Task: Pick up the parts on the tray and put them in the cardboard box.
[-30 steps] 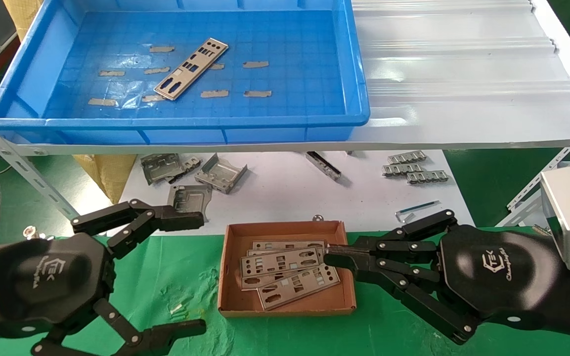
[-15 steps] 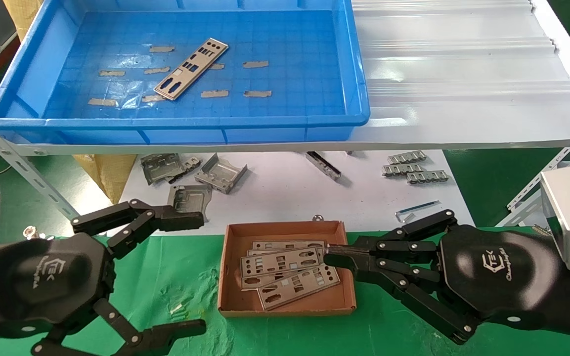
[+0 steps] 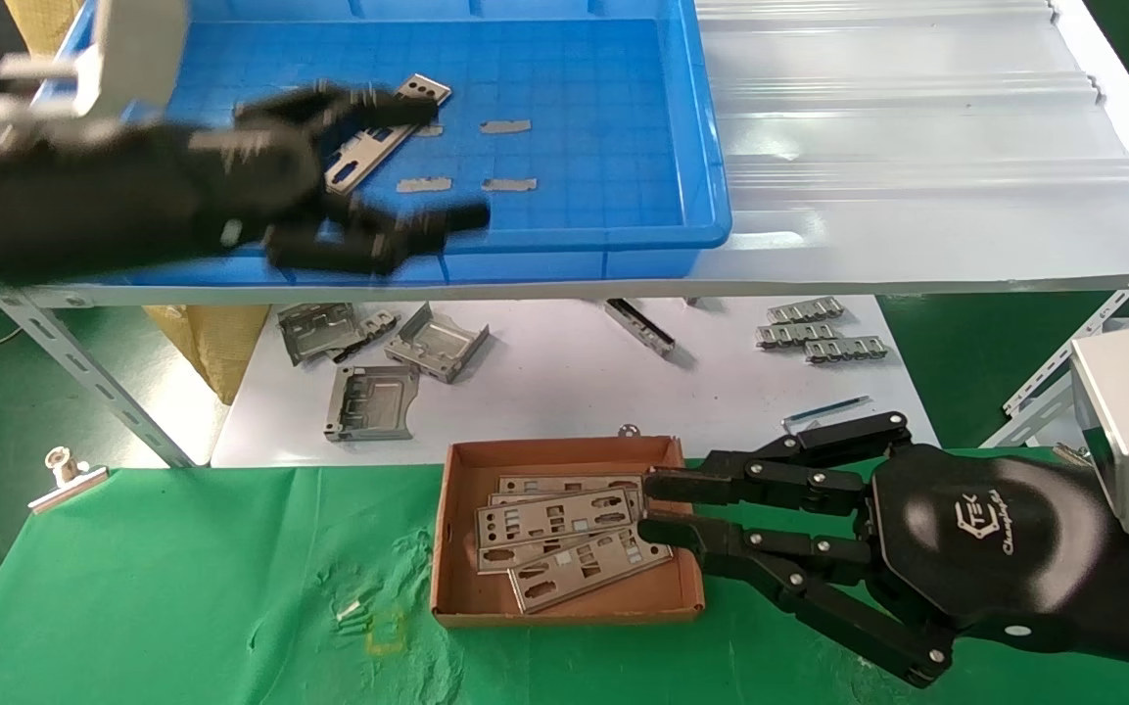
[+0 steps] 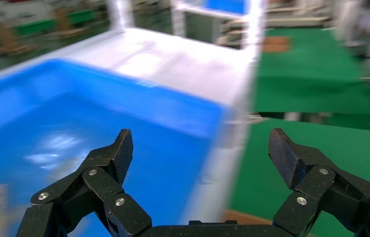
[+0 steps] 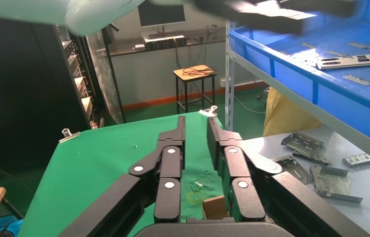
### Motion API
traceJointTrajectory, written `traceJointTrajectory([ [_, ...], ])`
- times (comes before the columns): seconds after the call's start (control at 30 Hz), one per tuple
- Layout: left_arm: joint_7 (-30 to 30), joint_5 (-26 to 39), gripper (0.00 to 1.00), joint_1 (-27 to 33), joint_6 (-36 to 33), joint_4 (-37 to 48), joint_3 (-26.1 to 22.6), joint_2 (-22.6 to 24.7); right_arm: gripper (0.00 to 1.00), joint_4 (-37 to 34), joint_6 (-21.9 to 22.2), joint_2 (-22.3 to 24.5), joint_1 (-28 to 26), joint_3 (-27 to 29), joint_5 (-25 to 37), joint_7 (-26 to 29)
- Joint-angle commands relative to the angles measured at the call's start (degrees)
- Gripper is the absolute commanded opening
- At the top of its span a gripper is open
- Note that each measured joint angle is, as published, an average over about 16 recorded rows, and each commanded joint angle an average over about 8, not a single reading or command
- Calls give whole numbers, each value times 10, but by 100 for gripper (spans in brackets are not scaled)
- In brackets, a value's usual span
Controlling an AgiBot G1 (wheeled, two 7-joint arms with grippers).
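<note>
Half a second ago the left gripper (image 3: 427, 162) hung low over the green cloth at the table's near left corner; now it has swung up over the tray (image 3: 701, 147) on the shelf toward the far left, its jaws spread wide on either side of the one part (image 3: 368, 152) left there. That plate lies on the tray's floor with its long axis running diagonally, from near-left to far-right, and the gripper comes at it from the left, so the left arm is plainly the nearer one; I judge the fingers will need to straddle the plate's narrow width. The right gripper (image 3: 657, 504) hovers high above the right rim of the cardboard box (image 3: 564, 612) near the table's front edge, its jaws slightly parted and holding nothing. In the box I count about four parts (image 3: 569, 539), overlapping in a loose fan, though the lower ones are partly hidden.
</note>
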State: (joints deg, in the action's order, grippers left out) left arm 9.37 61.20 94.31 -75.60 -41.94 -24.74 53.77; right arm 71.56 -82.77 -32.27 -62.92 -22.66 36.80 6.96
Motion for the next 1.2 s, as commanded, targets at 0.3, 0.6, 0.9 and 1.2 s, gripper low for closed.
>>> traceJointTrajectory([
  [0.3,-33,117,100,155,138,259,-51,127,100,0,0,0,0,0,0,0],
  [0.6,-44,148,100,199,133,347,-72,157,100,0,0,0,0,0,0,0],
  [0.9,-45,170,100,224,122,386,-87,157,100,0,0,0,0,0,0,0],
  [1.2,-24,186,100,237,157,415,-98,170,100,0,0,0,0,0,0,0],
])
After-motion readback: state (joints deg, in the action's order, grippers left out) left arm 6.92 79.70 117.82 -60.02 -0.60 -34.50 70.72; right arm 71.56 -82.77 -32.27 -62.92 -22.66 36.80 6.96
